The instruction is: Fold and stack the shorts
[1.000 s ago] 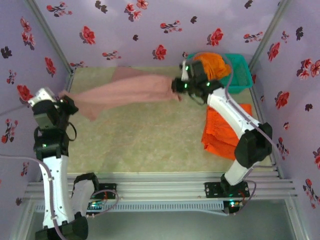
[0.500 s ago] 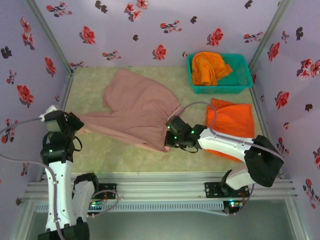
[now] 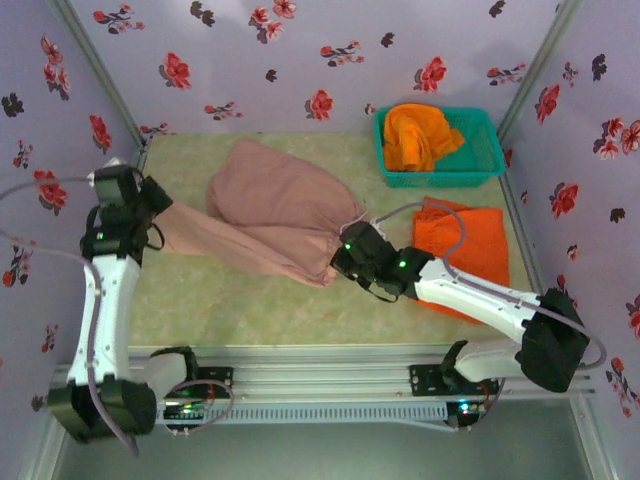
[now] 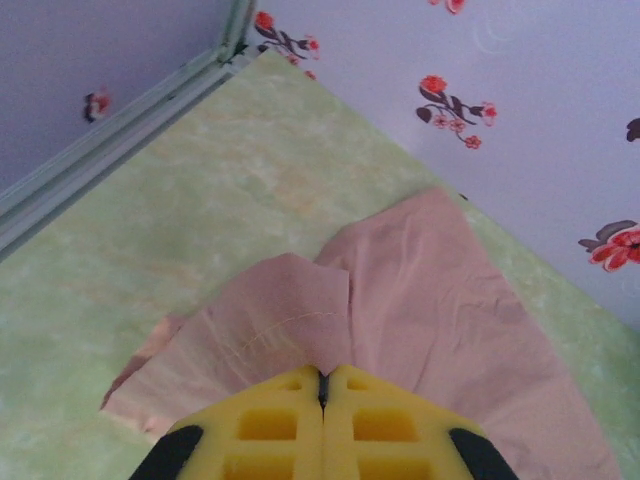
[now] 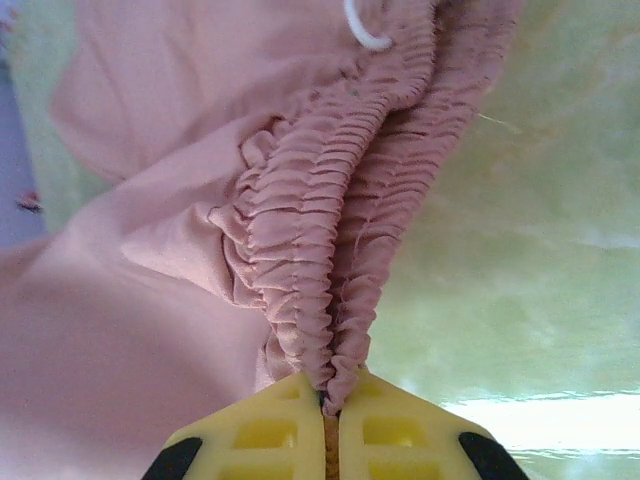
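Note:
The pink-beige shorts (image 3: pixel 275 215) lie spread across the middle of the green table. My left gripper (image 3: pixel 152 212) is shut on a leg hem corner of them (image 4: pixel 300 320) at the left. My right gripper (image 3: pixel 340 262) is shut on their gathered elastic waistband (image 5: pixel 330 270) at the lower right of the cloth. A folded orange pair of shorts (image 3: pixel 465 255) lies flat at the right, partly under the right arm. Another orange pair (image 3: pixel 420 135) is bunched inside the teal basket.
The teal mesh basket (image 3: pixel 480 170) stands at the back right corner. Floral walls close in the table on three sides. Bare green tabletop (image 3: pixel 250 305) lies in front of the pink shorts. A white drawstring loop (image 5: pixel 365 30) shows near the waistband.
The pink shorts came down from a stretched hold in the air onto the table. The right gripper swung forward toward the near edge, then slightly back; the left gripper dropped, then moved away toward the back.

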`<state>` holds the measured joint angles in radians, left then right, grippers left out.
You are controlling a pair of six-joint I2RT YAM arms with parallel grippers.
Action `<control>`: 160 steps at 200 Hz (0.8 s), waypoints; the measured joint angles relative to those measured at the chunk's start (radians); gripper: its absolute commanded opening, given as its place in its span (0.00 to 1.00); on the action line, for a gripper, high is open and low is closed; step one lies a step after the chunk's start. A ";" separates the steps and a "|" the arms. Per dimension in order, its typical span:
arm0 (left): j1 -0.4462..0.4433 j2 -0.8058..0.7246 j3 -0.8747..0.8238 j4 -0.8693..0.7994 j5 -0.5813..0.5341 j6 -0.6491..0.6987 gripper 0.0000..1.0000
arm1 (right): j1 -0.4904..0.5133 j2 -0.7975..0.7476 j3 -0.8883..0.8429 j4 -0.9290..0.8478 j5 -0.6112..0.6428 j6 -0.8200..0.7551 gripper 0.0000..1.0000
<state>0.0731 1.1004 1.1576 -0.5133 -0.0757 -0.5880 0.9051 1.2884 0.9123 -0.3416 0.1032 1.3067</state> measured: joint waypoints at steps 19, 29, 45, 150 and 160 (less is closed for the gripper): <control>-0.015 0.111 0.090 0.025 -0.003 0.000 0.00 | 0.000 0.000 0.033 0.001 0.002 0.060 0.10; -0.016 0.154 0.129 0.034 -0.003 0.001 0.00 | 0.000 0.002 0.044 0.000 -0.001 0.080 0.12; -0.018 0.177 0.148 0.048 -0.004 0.002 0.00 | 0.000 0.019 0.064 -0.016 -0.008 0.090 0.15; -0.018 -0.129 -0.146 -0.033 -0.048 0.046 0.00 | 0.026 0.116 0.072 -0.426 -0.034 -0.444 0.87; -0.018 -0.148 -0.162 -0.045 -0.048 0.046 0.00 | -0.004 0.118 0.089 -0.423 -0.032 -0.481 0.88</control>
<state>0.0547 0.9524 0.9958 -0.5583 -0.1238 -0.5423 0.9012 1.4067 1.0016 -0.7650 0.0708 0.8257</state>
